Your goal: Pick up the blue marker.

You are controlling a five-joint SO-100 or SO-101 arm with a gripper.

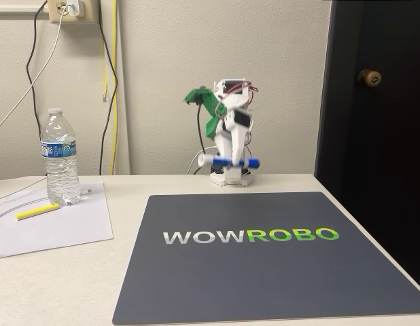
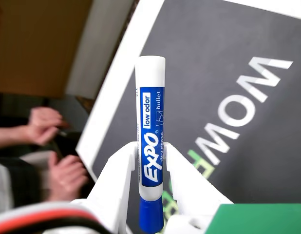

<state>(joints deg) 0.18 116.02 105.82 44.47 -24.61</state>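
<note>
A beige wall backs the scene on my fixed feed, with a dark door (image 1: 373, 102) at the right and an outlet (image 1: 66, 9) at the top left, cords (image 1: 109, 88) hanging from it. My table (image 1: 67, 278) is pale, and most of it lies under a dark grey mat (image 1: 264, 278) printed WOWROBO in white and green. At the left a sheet of paper (image 1: 54, 227) carries a water bottle (image 1: 60, 157), upright, and a yellow highlighter (image 1: 37, 211) lying just beside the bottle's foot.

The arm (image 1: 227, 119) stands at the far edge of the table, white with green parts, folded over its base. I see the gripper (image 1: 227, 161) pointing down with the marker (image 1: 228, 162) crosswise in it, held level and clear of the table, in front of the base. The white end points left in this view and the blue cap right. The picture there is a little smeared.

On the wrist feed the gripper (image 2: 151, 163) is closed onto the marker (image 2: 150, 134): both white fingers (image 2: 187, 178) press against the barrel at the blue Expo label, one on each side. The white end stands toward the top of this view and the blue cap sits low between the fingers. Beneath it I see the mat (image 2: 228, 58) and the table edge (image 2: 116, 83). Off the table, at the left of this view, a person's hands (image 2: 43, 126) show, blurred.
</note>
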